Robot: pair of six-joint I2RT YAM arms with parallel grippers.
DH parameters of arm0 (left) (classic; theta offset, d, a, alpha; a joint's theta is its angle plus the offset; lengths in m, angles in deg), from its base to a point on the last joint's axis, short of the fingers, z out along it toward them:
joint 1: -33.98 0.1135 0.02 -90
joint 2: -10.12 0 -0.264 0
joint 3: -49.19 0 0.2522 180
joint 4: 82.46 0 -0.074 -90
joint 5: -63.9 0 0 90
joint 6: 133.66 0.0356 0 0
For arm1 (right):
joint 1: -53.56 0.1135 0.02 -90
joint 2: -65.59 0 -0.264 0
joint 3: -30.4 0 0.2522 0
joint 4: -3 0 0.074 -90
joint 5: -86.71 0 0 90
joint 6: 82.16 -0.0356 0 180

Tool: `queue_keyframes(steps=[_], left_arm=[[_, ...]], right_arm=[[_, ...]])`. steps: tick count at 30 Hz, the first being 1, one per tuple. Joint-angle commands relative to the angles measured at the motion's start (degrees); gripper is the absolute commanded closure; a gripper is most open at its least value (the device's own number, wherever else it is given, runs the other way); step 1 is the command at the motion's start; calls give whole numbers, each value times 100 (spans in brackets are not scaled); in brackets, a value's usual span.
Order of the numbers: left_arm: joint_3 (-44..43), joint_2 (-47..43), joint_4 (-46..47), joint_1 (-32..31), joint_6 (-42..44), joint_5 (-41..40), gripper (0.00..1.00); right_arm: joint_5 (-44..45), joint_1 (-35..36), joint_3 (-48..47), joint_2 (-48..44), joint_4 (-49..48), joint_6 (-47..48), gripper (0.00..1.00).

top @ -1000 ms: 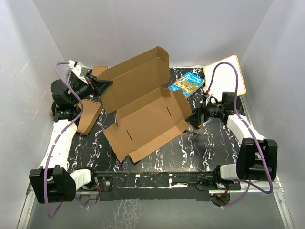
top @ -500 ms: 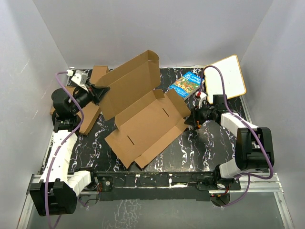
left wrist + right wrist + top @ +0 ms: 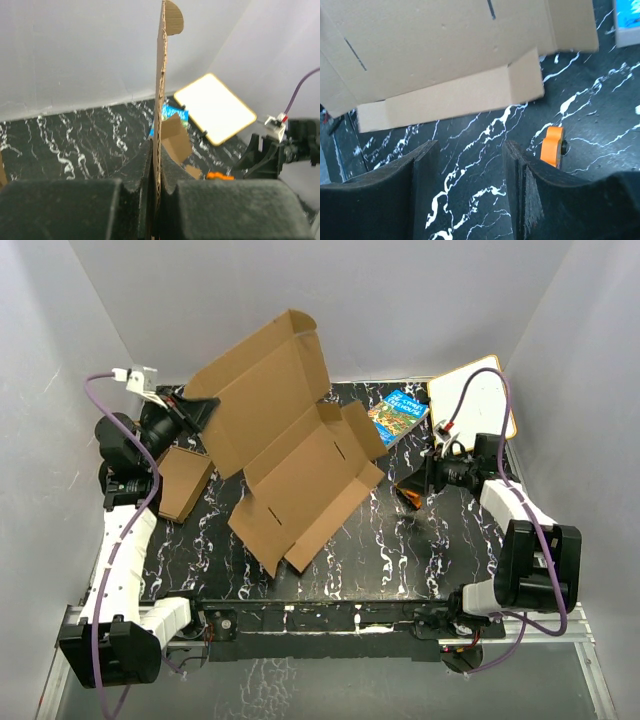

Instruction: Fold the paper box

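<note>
Firmly, the left gripper (image 3: 157, 186) is pinching the far-left edge of the box (image 3: 290, 465), which is sprawling unfolded across the middle of the table (image 3: 420, 560), its far panel rearing up. The right gripper (image 3: 410, 490) is hovering partly spread and empty, just right of the box, with a book (image 3: 398, 412) lying farther off.

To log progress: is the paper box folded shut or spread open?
Spread open. The paper box shows its inner face and slots; one panel is raised, pinched in the left gripper.
</note>
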Motion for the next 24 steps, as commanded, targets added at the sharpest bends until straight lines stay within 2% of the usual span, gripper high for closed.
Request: queue_keyframes(steps=[1, 4, 6, 11, 17, 20, 24], left_arm=[[-609, 13, 635, 59, -940, -385, 100], [-816, 34, 683, 64, -1194, -543, 100], [-903, 24, 783, 66, -1361, -589, 100], [-1108, 3, 1169, 67, -1814, -535, 100], [-1564, 109, 1658, 69, -2380, -202, 100], [-1792, 165, 1877, 71, -2602, -74, 100], [-2038, 267, 2152, 65, -2910, 2, 100]], right_arm=[[-45, -225, -188, -400, -1197, -1102, 41], [911, -478, -126, -397, -1866, -2231, 41], [1130, -659, -83, -203, -2359, -3028, 42], [209, -716, -27, 798, -4247, -4971, 46], [-507, -716, -143, 1678, -6540, -6211, 45], [-534, -723, -322, 1665, -6640, -5942, 43], [-398, -733, -685, 1469, -5603, -4713, 39]])
